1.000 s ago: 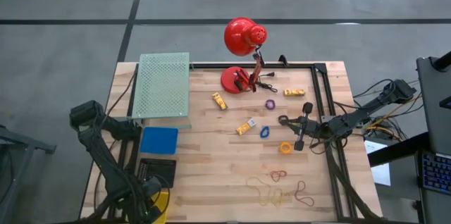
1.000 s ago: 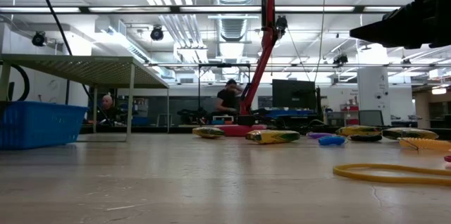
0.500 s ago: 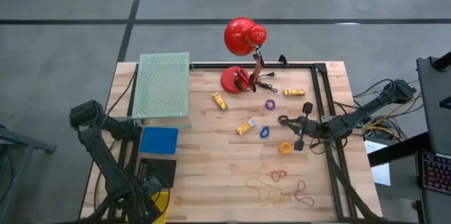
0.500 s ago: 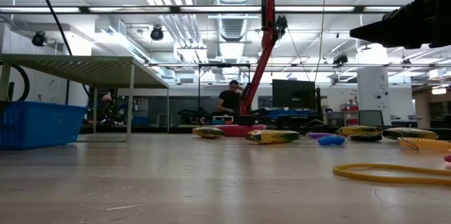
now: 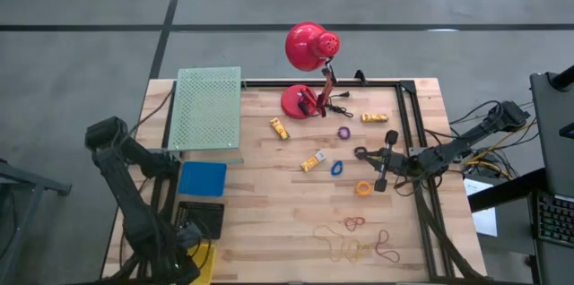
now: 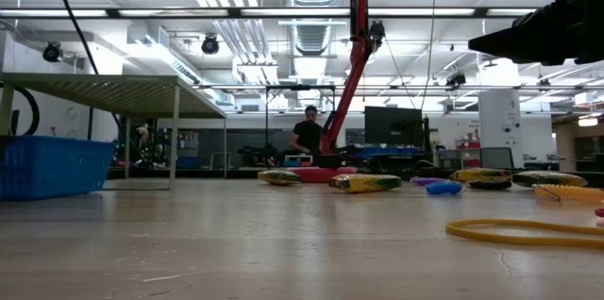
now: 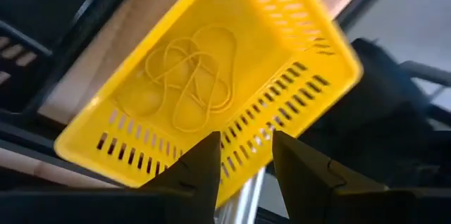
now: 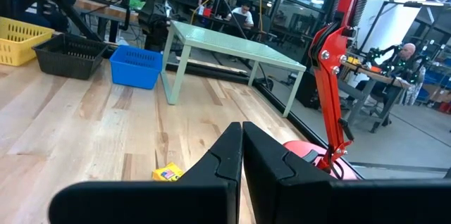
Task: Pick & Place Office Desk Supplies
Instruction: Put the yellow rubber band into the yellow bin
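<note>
The yellow basket [image 5: 204,263] is cut off at the high view's bottom edge.

Wooden slat table [image 5: 269,204], black frame along far and right edges. Left side: green mesh stand [image 5: 208,108] on legs, blue bin [image 5: 202,178] just beside its near end, black bin [image 5: 203,218] next, yellow basket [image 5: 204,263] at near-left corner. Far centre: red desk lamp [image 5: 306,97], base on table. Mid-right: yellow pieces [image 5: 281,128], purple ring [image 5: 343,133], blue ring [image 5: 337,168], orange ring [image 5: 363,188]. Near right: red and tan rubber bands [image 5: 359,240], loose cluster.
</note>
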Action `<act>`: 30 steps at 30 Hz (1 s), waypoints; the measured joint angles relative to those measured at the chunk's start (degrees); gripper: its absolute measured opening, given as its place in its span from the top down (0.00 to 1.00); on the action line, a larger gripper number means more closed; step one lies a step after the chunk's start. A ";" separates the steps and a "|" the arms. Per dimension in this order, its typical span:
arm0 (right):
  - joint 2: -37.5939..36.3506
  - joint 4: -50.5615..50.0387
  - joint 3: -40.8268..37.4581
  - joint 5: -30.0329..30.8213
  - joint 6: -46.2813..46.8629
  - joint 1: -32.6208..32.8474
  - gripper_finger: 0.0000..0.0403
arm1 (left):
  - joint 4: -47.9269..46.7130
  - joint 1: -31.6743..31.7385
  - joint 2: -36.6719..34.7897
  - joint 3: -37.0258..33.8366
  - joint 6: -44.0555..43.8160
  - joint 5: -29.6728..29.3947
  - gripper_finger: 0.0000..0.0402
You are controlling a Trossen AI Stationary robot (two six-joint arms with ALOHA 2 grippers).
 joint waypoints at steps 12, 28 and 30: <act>-0.01 -0.01 0.00 0.00 -0.01 0.00 0.98 | -4.28 2.46 -10.57 -0.09 21.36 -25.42 0.66; 0.01 -0.02 0.01 -0.02 0.00 0.00 0.98 | 28.67 19.24 -13.33 -4.83 85.50 -44.42 0.66; 0.01 -0.02 0.02 0.00 0.00 0.00 0.98 | 35.86 23.65 -13.33 -7.00 91.46 -37.74 0.66</act>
